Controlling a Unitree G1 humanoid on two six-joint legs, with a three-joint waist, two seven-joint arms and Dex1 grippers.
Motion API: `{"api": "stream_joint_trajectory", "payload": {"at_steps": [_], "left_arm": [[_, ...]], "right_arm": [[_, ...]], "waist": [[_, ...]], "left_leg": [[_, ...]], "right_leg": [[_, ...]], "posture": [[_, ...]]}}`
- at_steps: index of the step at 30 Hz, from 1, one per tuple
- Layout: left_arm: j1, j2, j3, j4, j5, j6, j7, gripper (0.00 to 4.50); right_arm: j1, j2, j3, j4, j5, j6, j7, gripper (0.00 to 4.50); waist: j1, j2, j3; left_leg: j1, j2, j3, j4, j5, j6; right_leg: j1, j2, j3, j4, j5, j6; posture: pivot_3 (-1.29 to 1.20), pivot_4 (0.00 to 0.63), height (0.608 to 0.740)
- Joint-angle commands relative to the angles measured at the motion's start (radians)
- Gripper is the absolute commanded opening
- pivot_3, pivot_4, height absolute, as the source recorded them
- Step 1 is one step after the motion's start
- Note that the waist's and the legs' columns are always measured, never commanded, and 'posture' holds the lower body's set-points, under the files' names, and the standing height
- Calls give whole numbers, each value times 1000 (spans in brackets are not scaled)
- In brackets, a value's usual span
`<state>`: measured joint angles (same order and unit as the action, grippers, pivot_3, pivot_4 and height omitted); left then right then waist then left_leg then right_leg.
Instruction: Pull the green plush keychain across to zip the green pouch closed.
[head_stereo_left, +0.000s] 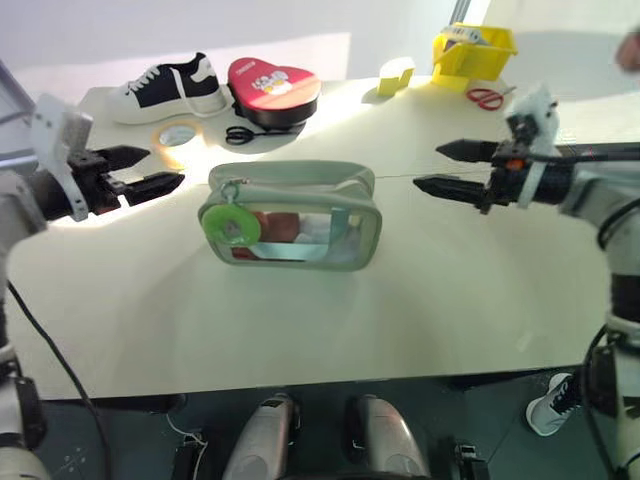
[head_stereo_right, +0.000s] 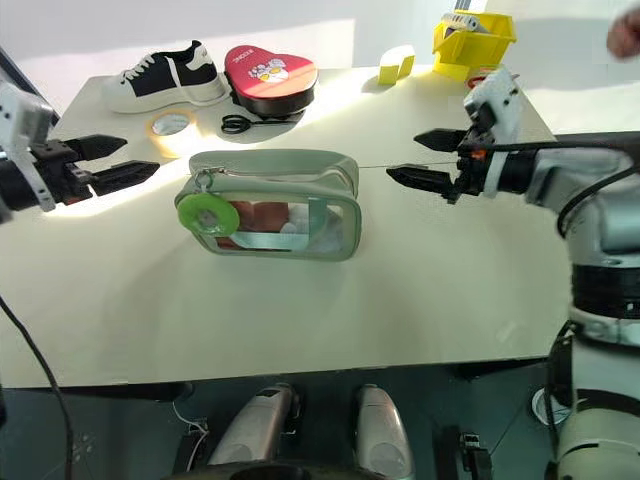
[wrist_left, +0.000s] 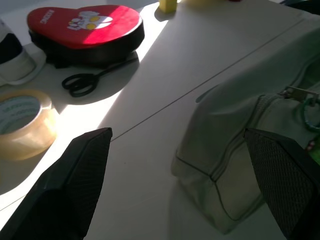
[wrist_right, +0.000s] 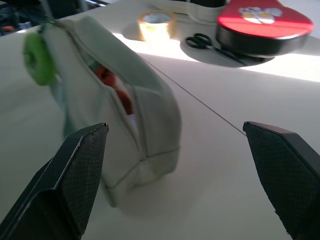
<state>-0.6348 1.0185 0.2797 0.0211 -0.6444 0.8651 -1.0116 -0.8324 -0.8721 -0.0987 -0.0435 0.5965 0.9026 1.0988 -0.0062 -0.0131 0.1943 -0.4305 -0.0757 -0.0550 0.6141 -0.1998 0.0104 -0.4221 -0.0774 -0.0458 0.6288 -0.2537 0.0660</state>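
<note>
The green pouch (head_stereo_left: 290, 215) stands in the middle of the pale table, with red and white contents showing through its clear side. The green plush keychain (head_stereo_left: 232, 226) hangs from the zip pull at the pouch's left end, over the front face. In the right wrist view the pouch (wrist_right: 125, 110) gapes along its top and the keychain (wrist_right: 39, 59) sits at its far end. My left gripper (head_stereo_left: 165, 166) hovers open to the left of the pouch, pointing at it. Mirroring it on the pouch's right side is my right gripper (head_stereo_left: 427, 166), open. Neither touches anything.
Behind the pouch lie a tape roll (head_stereo_left: 180, 135), black scissors (head_stereo_left: 240, 134), a red heart-shaped case (head_stereo_left: 272, 88) and a shoe (head_stereo_left: 170, 88). A yellow bin (head_stereo_left: 474, 50), a yellow block (head_stereo_left: 396, 75) and red scissors (head_stereo_left: 487, 97) sit at the back right. A person's hand (head_stereo_left: 630, 50) shows at the far right.
</note>
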Motion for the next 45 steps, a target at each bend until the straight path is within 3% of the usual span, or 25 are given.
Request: {"api": "stream_joint_trajectory", "payload": {"at_steps": [1, 20, 30, 35, 39, 44, 45], "left_arm": [[-34, 35, 1, 4, -20, 4, -51, 4470], [-2, 50, 15, 24, 15, -39, -42, 4470], [41, 104, 12, -134, -69, 45, -107, 4470], [142, 150, 49, -266, -134, 97, -147, 4470], [280, 116, 98, -375, -159, 119, -96, 4470], [322, 112, 142, -383, -173, 129, -44, 4470], [326, 116, 149, -380, -174, 131, -40, 4496]], "right_arm": [[-26, -12, 18, -32, 24, 3, 35, 4500], [-50, 20, 51, -52, 15, -24, 10, 4500], [-89, 77, 141, -143, 17, -38, 26, 4500], [-85, 125, 201, -109, -57, -124, 15, 4500], [-87, 157, 228, -93, -88, -165, 13, 4500], [-76, 174, 270, -63, -150, -228, 16, 4500], [-74, 175, 275, -57, -158, -239, 18, 4254]], "waist": [[-2, 0, 0], [-4, 0, 0], [-5, 0, 0], [-6, 0, 0], [-6, 0, 0], [-4, 0, 0], [-4, 0, 0]], "left_leg": [[-1, 0, 0, -1, 0, 0], [-4, 0, 0, 0, 0, 0], [-4, 0, 0, 1, 0, 0], [-4, -1, 1, 1, 0, 0], [-4, -1, 1, 2, 0, 0], [-4, 0, 1, 3, 1, -1], [-4, 0, 1, 3, 1, -1]], "right_leg": [[-1, 0, 0, 0, 1, 1], [-5, -1, 0, 1, 2, 3], [-5, -1, 1, 2, 2, 3], [-5, -1, 1, 3, 2, 3], [-5, -1, 1, 3, 2, 3], [-5, -1, 1, 4, 3, 2], [-5, -1, 1, 4, 3, 3]], "posture": [[0, 150, 740], [0, 150, 740], [0, 150, 740], [0, 150, 740], [0, 150, 740], [0, 150, 740], [0, 150, 740]]}}
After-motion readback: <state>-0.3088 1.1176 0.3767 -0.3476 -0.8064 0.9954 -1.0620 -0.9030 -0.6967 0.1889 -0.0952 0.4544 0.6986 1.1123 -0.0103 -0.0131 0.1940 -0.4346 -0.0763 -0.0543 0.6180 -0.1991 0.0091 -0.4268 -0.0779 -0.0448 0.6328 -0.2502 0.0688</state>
